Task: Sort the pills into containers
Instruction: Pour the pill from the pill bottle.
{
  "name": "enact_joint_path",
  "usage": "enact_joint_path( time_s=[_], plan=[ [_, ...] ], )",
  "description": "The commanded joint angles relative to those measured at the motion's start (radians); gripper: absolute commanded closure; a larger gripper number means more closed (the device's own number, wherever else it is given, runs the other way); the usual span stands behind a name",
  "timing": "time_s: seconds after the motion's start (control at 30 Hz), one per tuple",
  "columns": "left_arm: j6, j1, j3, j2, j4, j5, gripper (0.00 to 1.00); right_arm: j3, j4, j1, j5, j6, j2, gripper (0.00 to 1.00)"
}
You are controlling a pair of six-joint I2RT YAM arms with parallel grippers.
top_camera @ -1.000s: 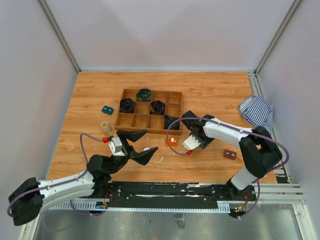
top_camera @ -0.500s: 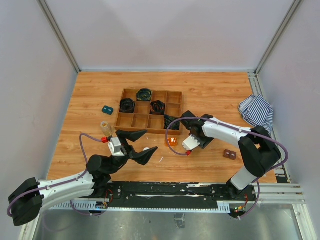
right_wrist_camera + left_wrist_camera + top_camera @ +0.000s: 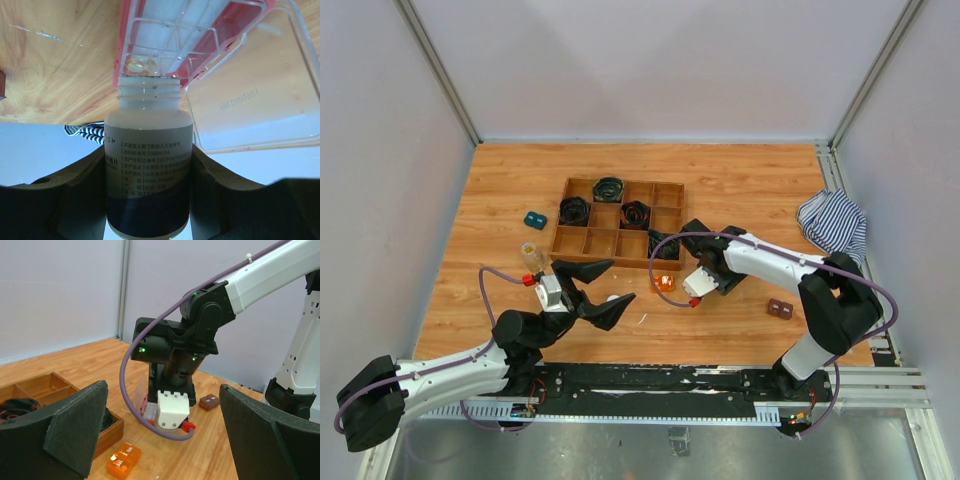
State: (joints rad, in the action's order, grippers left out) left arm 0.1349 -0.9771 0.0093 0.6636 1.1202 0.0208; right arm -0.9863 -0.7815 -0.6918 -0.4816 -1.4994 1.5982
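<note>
My right pincer is clamping the bottle by its body, with 1 finger pressing on each side. I am holding it tipped, so its uncapped mouth is facing the pink box. The box is lying on the counter with its clear lid swung open. It is sitting just past the bottle's mouth, and I cannot tell whether the 2 are touching. 1 yellowish translucent pill is resting in the compartment nearest the mouth.

From above, this pincer is working just right of the orange block and just off the near-right corner of the wooden tray.

My left pincer is hanging over the counter with its 2 fingers spread wide and is gripping nothing. The clear vial is standing to its left, near the tray's near-left corner and well apart from my right pincer.
</note>
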Motion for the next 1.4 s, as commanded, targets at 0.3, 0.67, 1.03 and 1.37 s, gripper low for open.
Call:
enact_joint_path(
  time_s=[0.3,0.67,1.03,1.37],
  plan=[
    [-0.02,0.003,-0.098,-0.007,0.032,-0.009,0.01,-0.031,-0.037,-0.012,0.025,0.05,-0.018,0.99],
    [-0.02,0.003,-0.101,-0.009,0.037,-0.009,0.01,-0.03,-0.017,0.002,0.024,0.055,0.0,0.99],
    [-0.02,0.003,-0.102,-0.008,0.038,-0.006,0.01,-0.017,0.017,0.017,-0.003,0.058,0.011,0.99],
    [-0.019,0.003,-0.098,-0.003,0.036,-0.007,0.01,-0.001,0.041,0.022,-0.012,0.053,0.012,0.99]
  ],
)
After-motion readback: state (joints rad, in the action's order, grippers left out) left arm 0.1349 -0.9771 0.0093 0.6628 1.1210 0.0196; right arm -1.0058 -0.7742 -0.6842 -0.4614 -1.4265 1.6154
